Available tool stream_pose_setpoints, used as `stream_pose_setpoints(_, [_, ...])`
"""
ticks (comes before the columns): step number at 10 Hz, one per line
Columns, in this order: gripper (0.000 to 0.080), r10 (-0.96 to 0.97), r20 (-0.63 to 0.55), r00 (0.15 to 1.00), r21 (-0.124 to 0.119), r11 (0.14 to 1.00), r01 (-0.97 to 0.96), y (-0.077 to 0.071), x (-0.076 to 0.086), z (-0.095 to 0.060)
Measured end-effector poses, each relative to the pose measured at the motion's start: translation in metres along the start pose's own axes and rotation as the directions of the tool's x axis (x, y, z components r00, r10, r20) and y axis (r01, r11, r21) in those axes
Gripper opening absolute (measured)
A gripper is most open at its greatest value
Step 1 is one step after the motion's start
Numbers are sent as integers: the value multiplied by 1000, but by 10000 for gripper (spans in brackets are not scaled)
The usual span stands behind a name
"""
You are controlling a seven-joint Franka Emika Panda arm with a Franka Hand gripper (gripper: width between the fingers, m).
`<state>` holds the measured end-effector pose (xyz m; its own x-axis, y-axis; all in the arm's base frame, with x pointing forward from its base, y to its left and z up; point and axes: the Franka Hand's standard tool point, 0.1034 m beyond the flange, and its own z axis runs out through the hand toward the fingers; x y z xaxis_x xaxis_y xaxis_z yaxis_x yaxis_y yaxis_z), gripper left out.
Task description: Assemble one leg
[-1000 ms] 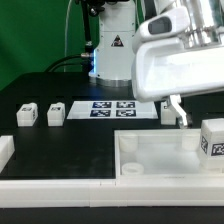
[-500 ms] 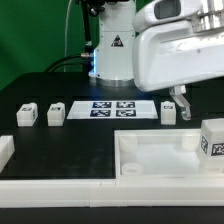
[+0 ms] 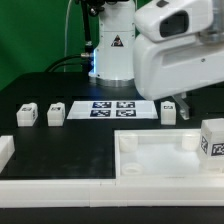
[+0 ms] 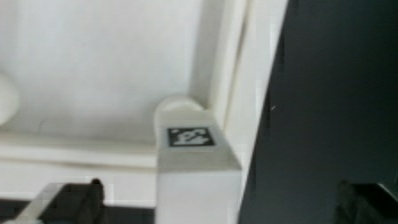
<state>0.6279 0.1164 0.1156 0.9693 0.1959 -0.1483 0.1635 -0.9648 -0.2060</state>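
Note:
Four white legs show in the exterior view: two at the left (image 3: pixel 27 115) (image 3: pixel 56 113), one behind the tray (image 3: pixel 170 112), and one at the tray's right end (image 3: pixel 212 140). The large white tray-like piece (image 3: pixel 150 160) lies in front. My gripper (image 3: pixel 188 102) hangs low at the right, near the leg behind the tray. In the wrist view my gripper (image 4: pixel 217 205) is open, its dark fingertips (image 4: pixel 71 203) wide apart. A leg (image 4: pixel 187 137) with its marker facing the camera lies against the tray's rim (image 4: pixel 237 50), in line with the gap and untouched.
The marker board (image 3: pixel 112 108) lies at the middle back. The arm's white base (image 3: pixel 112 45) stands behind it. A white fence (image 3: pixel 60 186) runs along the front, with a block (image 3: pixel 5 150) at its left end. Black table (image 4: pixel 329 100) shows beside the tray.
My gripper has shifted a little toward the exterior view's right and its body has turned a good way. The legs and the tray have not moved.

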Motion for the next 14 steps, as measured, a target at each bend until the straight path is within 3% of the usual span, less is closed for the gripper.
stream_pose_setpoints(2, [649, 0, 2, 1000, 0, 1000, 0, 0, -1, 0])
stream_pose_setpoints(10, [649, 57, -28, 998, 2, 998, -56, 14, 7, 30])
stream_pose_setpoints(12, [622, 64, -29, 998, 2, 998, -64, 13, 8, 30])
stream_pose_setpoints(14, [297, 110, -29, 994, 3, 994, -110, 13, 8, 30])
